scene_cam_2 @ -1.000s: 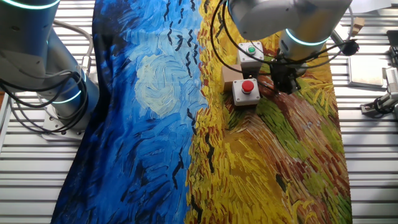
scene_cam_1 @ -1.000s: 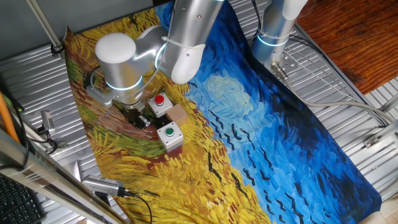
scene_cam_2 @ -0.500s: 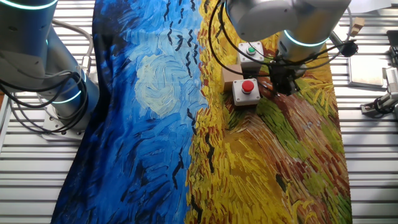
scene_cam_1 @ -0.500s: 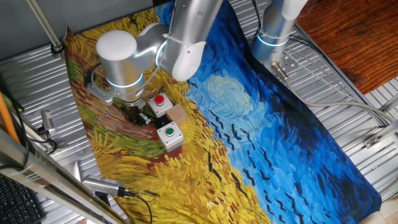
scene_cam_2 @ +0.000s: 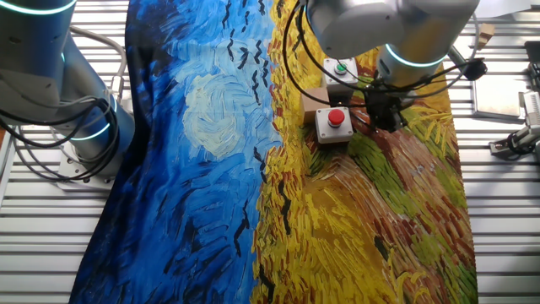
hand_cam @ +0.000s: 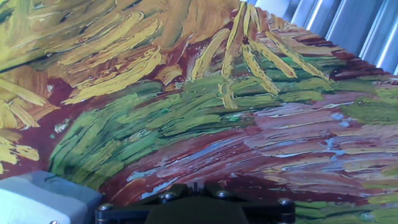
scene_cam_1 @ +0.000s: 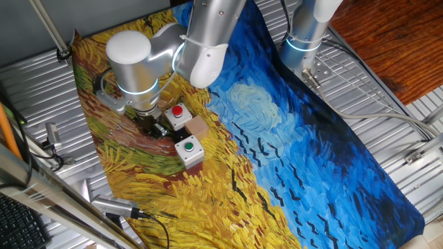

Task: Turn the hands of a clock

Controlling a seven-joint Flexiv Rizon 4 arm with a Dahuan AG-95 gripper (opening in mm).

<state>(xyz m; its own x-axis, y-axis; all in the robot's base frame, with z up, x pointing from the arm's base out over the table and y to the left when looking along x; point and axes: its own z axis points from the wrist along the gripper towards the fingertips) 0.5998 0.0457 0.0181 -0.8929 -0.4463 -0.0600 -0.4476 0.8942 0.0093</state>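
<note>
Barely shifted: end effector beside red-button box.

A painted cloth in swirling blue and yellow covers the tabletop, whose ribbed metal surface shows bare on either side of it. Beyond one corner lies a reddish wooden floor. A slanted metal rod crosses the far corner, and a black keyboard sits at the near edge. Light is even and soft.

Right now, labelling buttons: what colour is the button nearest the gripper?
Red button, clearest in the other fixed view.
</note>
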